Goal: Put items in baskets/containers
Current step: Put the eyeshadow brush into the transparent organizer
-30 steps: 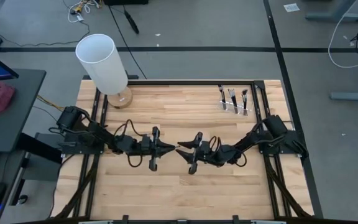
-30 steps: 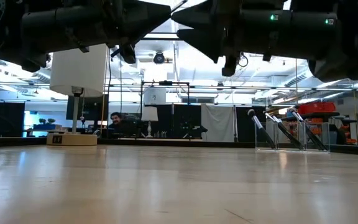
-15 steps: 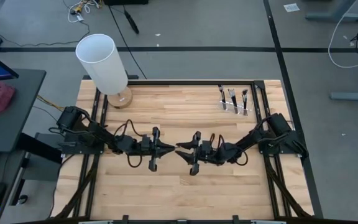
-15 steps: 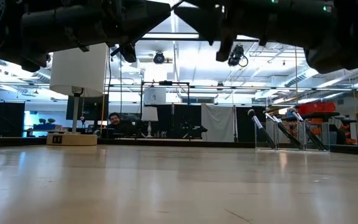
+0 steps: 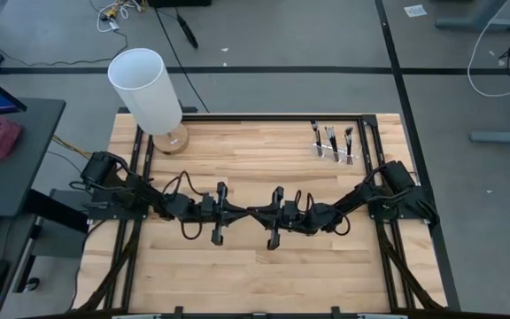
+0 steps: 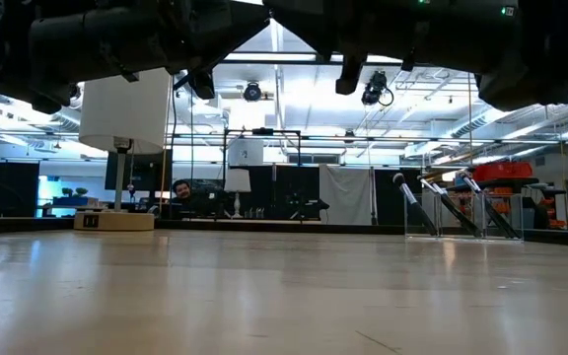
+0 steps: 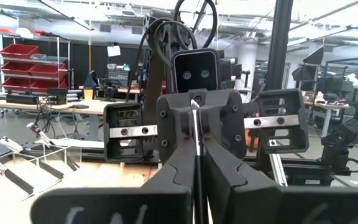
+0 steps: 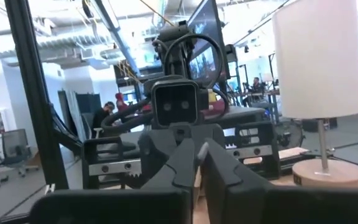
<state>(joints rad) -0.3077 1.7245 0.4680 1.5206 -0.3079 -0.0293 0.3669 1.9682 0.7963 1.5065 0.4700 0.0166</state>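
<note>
The right gripper has closed and edged inward to meet the left gripper tip to tip, both clamped on one thin brush mid-table; other brushes stand in the clear holder.

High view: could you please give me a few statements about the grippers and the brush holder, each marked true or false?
1. The left gripper and the right gripper meet tip to tip over the middle of the table. True.
2. The clear holder stands next to the white cylinder. False: the holder is at the far right of the table and the cylinder at the far left.
3. Makeup brushes stand in the clear holder. True.
4. The left gripper is wide open. False: the left wrist view shows its fingers shut on a thin makeup brush.
</note>
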